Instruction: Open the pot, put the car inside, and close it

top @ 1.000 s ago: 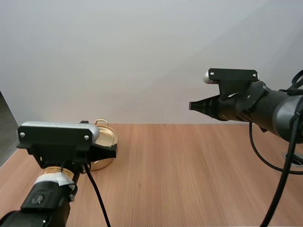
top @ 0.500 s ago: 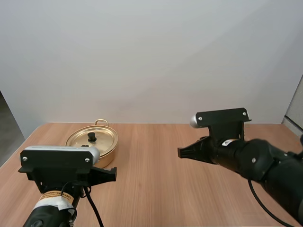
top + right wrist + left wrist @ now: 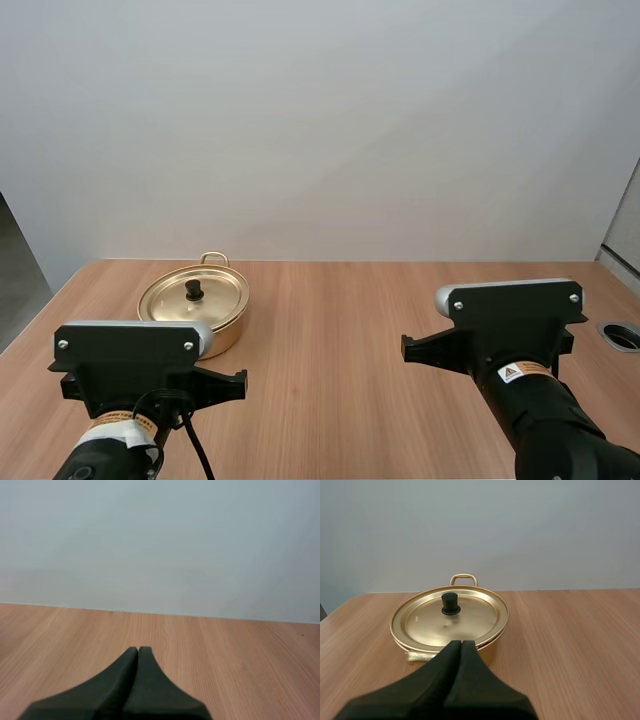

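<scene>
Lid (image 3: 470, 617) sits on the pot (image 3: 490, 649), so no step remains; left claw (image 3: 461, 645) and right claw (image 3: 138, 650) are both pressed together, empty.

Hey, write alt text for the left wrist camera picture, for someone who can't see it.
A gold pot stands on a wooden table with its lid on and a black knob at the lid's centre. The left gripper, shut into one dark wedge, points at the pot's near side.
</scene>
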Motion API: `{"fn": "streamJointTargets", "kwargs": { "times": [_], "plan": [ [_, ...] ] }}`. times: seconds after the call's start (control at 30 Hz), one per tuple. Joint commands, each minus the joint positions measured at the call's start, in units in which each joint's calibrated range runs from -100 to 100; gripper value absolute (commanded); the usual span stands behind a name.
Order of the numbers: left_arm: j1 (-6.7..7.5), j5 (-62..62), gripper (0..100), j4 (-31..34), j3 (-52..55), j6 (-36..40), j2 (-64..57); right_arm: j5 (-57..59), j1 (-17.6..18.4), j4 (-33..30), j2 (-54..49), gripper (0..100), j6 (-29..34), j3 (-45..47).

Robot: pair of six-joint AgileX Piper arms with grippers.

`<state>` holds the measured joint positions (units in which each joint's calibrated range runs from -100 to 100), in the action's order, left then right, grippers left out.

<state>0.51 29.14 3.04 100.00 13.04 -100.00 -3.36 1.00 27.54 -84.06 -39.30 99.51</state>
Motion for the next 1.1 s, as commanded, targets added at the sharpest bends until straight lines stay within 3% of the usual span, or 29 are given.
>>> {"fn": "streamJointTargets", "kwargs": {
  "times": [0.0, 0.23, 0.53, 0.7, 0.93, 1.07],
  "plan": [
    [-0.02, -0.18, 0, 0.04, 0.0, 0.0, 0.0, 12.03, -0.01, -0.04, -6.33, 0, 0.11, 0.49],
    [-0.02, -0.18, 0, 0.04, 0.0, 0.0, 0.0, 15.4, -0.01, -0.9, -15.83, 0, -0.01, 0.49],
    [-0.02, -0.37, 0, 0.04, 0.0, 0.0, 0.0, 31.24, -0.01, -5.46, -15.94, 0, 0.33, 0.49],
    [-0.02, -0.37, 0, 0.04, 0.0, 0.0, 0.0, 35.95, -0.01, -8.15, -15.94, 0, 6.9, 0.49],
    [-0.02, -0.37, 0, 0.04, 0.0, 0.0, 0.0, 34.81, -0.01, -11.25, -15.94, 0, 10.65, 0.49],
    [-0.02, -0.37, 0, 0.04, 0.0, 0.0, 0.0, 33.57, -0.01, -18.53, -15.94, 0, 17.3, 0.49]
  ]
}}
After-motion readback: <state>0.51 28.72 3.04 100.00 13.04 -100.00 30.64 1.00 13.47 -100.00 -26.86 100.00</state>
